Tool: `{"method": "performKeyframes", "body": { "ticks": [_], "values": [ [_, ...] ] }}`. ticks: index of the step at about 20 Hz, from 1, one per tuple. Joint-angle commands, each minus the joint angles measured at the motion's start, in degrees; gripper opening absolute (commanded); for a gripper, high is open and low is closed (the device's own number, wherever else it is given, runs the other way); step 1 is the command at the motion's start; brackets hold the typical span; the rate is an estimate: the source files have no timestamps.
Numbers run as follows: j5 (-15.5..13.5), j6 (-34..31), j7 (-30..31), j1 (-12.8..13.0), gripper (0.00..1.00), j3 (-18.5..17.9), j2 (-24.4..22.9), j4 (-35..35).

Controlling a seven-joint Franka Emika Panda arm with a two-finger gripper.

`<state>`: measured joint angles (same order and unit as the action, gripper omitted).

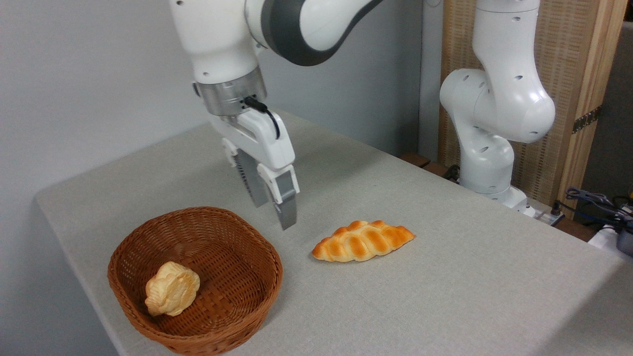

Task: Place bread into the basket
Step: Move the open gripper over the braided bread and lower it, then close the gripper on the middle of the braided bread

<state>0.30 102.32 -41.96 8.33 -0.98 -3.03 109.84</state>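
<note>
The braided golden-orange bread (pixel 363 241) lies flat on the grey table, right of the basket. The reddish-brown wicker basket (pixel 257 247) sits at the front left and holds a small pale-yellow bun (pixel 172 288). My gripper (pixel 274 215) hangs above the table between the basket's far rim and the bread, fingers pointing down and apart, with nothing between them. It is up and to the left of the loaf, not touching it.
The arm's white base (pixel 487 148) rises at the back right beside a wooden panel. Cables (pixel 598 205) lie at the far right edge. The table (pixel 445 296) drops off along its left and front sides.
</note>
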Motion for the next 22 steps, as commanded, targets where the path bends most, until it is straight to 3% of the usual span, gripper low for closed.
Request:
{"method": "performKeyframes", "body": {
  "ticks": [1,10,16,22],
  "values": [
    [0.49,-0.28,-6.54,0.28,1.0,-0.69,-5.49,7.57],
    [0.49,-0.72,-25.96,0.28,1.0,-5.25,-8.39,15.22],
    [2.15,-0.37,-32.65,0.37,1.0,-5.87,-8.31,18.82],
    [3.83,0.07,-33.27,0.72,1.0,-5.78,-7.78,20.59]
  ]
}}
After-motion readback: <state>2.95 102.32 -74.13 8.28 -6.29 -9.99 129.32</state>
